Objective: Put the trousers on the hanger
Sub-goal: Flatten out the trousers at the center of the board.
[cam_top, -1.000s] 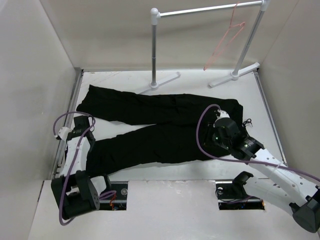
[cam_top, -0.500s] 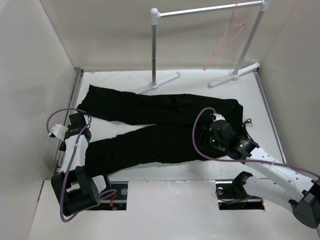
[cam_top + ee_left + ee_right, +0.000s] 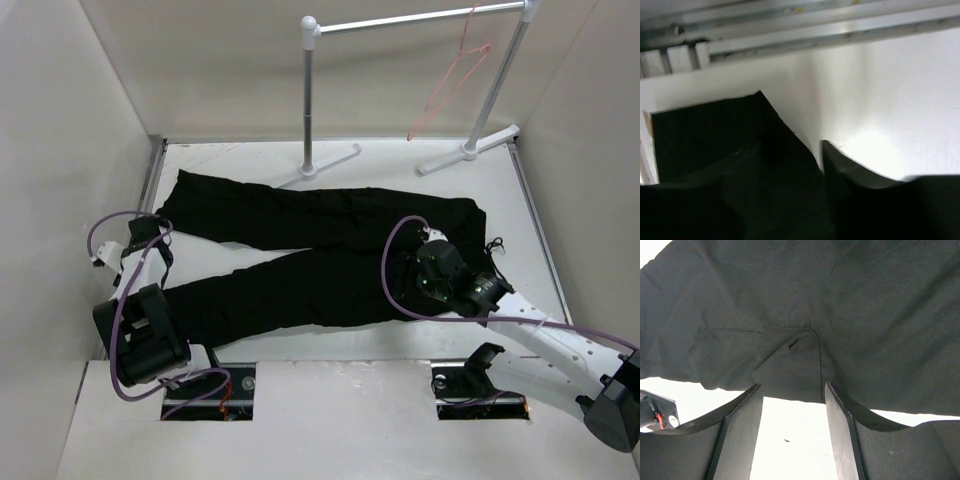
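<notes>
The black trousers [image 3: 300, 215] lie flat on the table, legs to the left and waist to the right. The pink-red hanger [image 3: 467, 30] hangs by its hook on the rail at the back right, far from both grippers. My left gripper [image 3: 148, 232] is low at the leg ends; in the left wrist view its jaws [image 3: 790, 165] stand open with a corner of the trousers [image 3: 705, 135] between them. My right gripper [image 3: 412, 283] is open at the near edge of the trousers by a seam at the hip, bare table between its fingers [image 3: 792, 395].
The white-and-silver rail stand [image 3: 410, 20] stands at the back with its two feet on the table. White walls close the left, right and back sides. A metal frame rail [image 3: 805, 35] runs along the table's left edge, close to my left gripper.
My left arm has swung left and back to the ends of the trouser legs. My right gripper has shifted slightly towards the near edge of the trousers. The trousers and hanger have not moved.
</notes>
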`<state>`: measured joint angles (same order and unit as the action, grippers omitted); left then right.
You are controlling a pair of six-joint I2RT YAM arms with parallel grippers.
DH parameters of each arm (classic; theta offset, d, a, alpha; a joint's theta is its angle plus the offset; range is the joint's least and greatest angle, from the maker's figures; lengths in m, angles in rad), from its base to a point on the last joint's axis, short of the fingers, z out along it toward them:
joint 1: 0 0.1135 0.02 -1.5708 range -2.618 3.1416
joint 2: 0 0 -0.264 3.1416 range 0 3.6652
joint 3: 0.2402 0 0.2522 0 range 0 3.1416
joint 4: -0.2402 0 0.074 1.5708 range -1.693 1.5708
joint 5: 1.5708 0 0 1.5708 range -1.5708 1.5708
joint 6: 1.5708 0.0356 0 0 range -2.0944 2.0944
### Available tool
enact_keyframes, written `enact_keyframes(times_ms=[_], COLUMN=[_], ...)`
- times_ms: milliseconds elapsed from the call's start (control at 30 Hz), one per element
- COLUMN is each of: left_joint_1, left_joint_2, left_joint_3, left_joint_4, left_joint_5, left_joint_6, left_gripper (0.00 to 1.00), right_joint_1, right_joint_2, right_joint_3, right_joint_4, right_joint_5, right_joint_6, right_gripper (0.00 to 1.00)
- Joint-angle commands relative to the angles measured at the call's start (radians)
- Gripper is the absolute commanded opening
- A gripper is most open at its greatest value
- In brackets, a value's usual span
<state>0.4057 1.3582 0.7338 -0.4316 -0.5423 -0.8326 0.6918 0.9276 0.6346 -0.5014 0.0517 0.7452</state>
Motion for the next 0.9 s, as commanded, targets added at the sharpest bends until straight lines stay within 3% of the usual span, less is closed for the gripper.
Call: enact_keyframes(times_ms=[0, 100, 200, 300, 433, 500, 633, 867], left_joint_1=[0.012, 0.044, 0.081, 0.095, 0.092, 0.092, 0.098, 0.061], left_joint_2=[0.022, 0.021, -0.019, -0.053, -0.093, -0.111, -0.123, 0.002], left_joint_3=[0.064, 0.046, 0.003, -0.016, -0.008, -0.005, -0.001, 0.032], left_joint_4=[0.040, 0.034, 0.036, 0.037, 0.033, 0.030, 0.027, 0.004], left_joint_5=[-0.008, 0.007, 0.042, 0.051, 0.033, 0.031, 0.042, 0.054], left_joint_6=[0.059, 0.073, 0.081, 0.101, 0.102, 0.101, 0.101, 0.087], left_gripper=[0.35, 0.18, 0.10, 0.20, 0.57, 0.65, 0.64, 0.46], right_joint_1=[0.024, 0.018, -0.019, -0.048, -0.045, -0.032, -0.025, -0.028], right_joint_2=[-0.015, -0.036, -0.058, -0.070, -0.065, -0.062, -0.067, -0.056], right_joint_3=[0.008, 0.016, 0.033, 0.048, 0.051, 0.043, 0.031, 0.076], right_joint_4=[0.017, 0.011, 0.003, -0.003, 0.000, 0.001, 0.008, 0.000], right_joint_5=[0.004, 0.000, -0.007, -0.024, -0.032, -0.030, -0.029, -0.035], right_joint_6=[0.006, -0.003, -0.023, -0.036, -0.037, -0.030, -0.020, -0.030], right_gripper=[0.58, 0.58, 0.60, 0.61, 0.61, 0.61, 0.61, 0.62])
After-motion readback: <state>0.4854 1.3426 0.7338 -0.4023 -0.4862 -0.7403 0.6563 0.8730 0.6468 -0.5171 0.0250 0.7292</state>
